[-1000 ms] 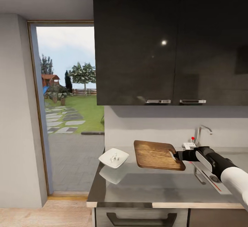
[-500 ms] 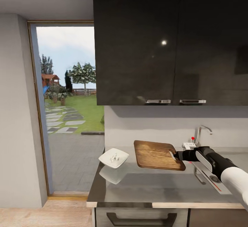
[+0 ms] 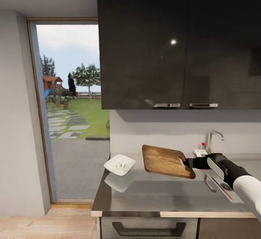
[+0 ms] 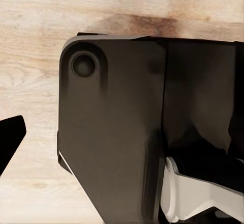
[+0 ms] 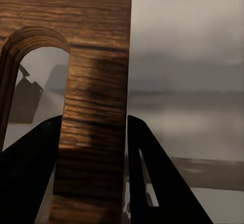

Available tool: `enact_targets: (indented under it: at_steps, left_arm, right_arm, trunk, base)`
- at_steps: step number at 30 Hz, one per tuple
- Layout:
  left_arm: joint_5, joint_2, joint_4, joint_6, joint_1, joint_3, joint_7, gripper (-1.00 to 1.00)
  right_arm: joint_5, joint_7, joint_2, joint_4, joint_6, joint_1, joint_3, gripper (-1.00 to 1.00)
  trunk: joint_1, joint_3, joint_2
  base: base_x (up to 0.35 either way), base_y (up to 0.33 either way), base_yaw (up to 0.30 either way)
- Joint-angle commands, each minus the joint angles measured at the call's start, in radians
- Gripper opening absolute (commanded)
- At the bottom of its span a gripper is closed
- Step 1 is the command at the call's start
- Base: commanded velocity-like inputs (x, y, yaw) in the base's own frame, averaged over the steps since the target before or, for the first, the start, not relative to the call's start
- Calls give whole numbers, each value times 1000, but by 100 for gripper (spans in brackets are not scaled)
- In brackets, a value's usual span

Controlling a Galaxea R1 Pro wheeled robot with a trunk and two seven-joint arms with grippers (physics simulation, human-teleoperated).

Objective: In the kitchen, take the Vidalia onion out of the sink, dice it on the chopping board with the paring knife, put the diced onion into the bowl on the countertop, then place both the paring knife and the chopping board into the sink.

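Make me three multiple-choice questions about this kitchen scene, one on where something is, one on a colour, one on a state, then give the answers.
1. The bowl sits where?
A. on the countertop, left of the chopping board
B. in the sink
C. on the floor

2. The knob by the tap is which colour?
A. blue
B. red
C. green

3. The chopping board is:
A. flat on the countertop
B. held off the countertop by the right gripper
C. leaning on the wall

Answers: 1 A, the head view shows it beside the board. 2 B, a red dot shows. 3 B, fingers clamp the board's handle end.
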State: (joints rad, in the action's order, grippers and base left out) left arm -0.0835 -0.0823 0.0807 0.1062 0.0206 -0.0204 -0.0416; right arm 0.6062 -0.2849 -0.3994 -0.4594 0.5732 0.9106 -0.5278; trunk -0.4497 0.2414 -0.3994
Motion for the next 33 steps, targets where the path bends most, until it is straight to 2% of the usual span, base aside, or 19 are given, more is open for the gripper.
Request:
enact_targets:
  at_steps: [1,33]
  left_arm:
    - [-9,0,2,6,0,-3,-1,100]
    - [-9,0,2,6,0,-3,-1,100]
  right_arm:
    - [1,-2,-1,-1,3,1,-3,-100]
    - [0,-2,-2,-1,8,1,-1,-100]
  trunk:
    - [0,-2,-1]
    - [0,-53,-1]
  base:
    - [0,0,0]
    - [0,0,0]
